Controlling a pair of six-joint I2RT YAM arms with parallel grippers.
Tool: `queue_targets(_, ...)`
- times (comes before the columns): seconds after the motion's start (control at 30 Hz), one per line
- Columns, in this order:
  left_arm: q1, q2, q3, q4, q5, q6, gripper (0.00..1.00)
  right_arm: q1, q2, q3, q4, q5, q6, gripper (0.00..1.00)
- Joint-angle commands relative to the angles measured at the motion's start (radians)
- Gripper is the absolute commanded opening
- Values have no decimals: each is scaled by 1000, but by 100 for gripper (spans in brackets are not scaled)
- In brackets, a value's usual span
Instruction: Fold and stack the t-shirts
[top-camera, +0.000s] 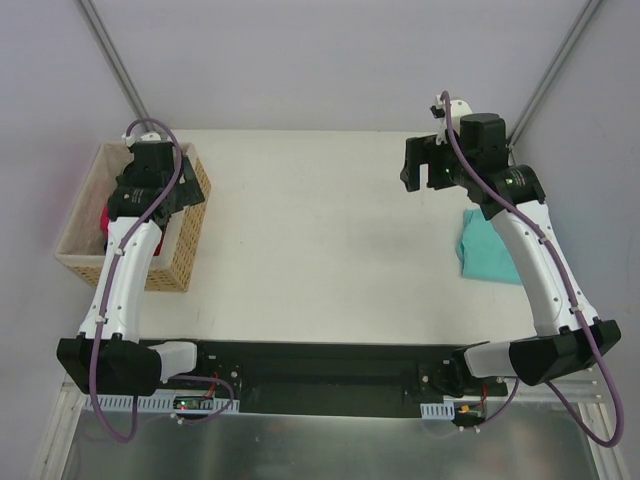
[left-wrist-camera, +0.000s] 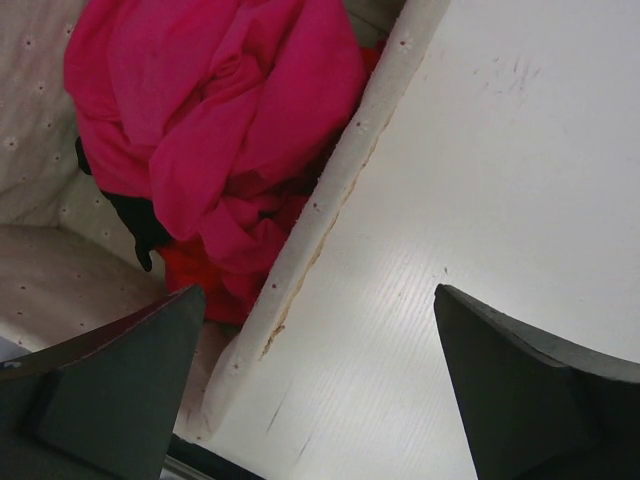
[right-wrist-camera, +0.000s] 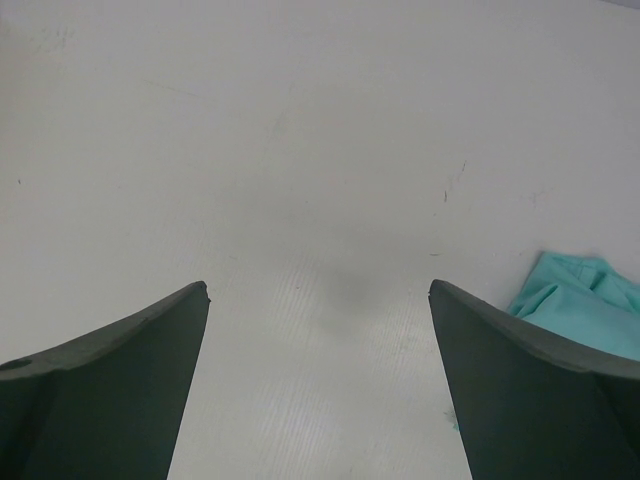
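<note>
Left gripper (left-wrist-camera: 318, 290) over basket (top-camera: 188, 245), right gripper (right-wrist-camera: 318, 285) aloft

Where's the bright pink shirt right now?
In the overhead view, the pink shirt lies crumpled in the wicker basket at the table's left edge, beneath the open left pincer.

pink t-shirt (top-camera: 100, 217) mostly behind left arm (top-camera: 130, 262), teal t-shirt (right-wrist-camera: 585, 305) cropped
</note>
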Motion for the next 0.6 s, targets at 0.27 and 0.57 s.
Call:
queue_targets(0.27,5,-8,99,-30,-148,-84,99,-4,16,95,-14,8,-72,96)
queue_targets(0.57,5,-11,134,-5,-110,-42,99,-3,16,104,-11,-12,-75,96)
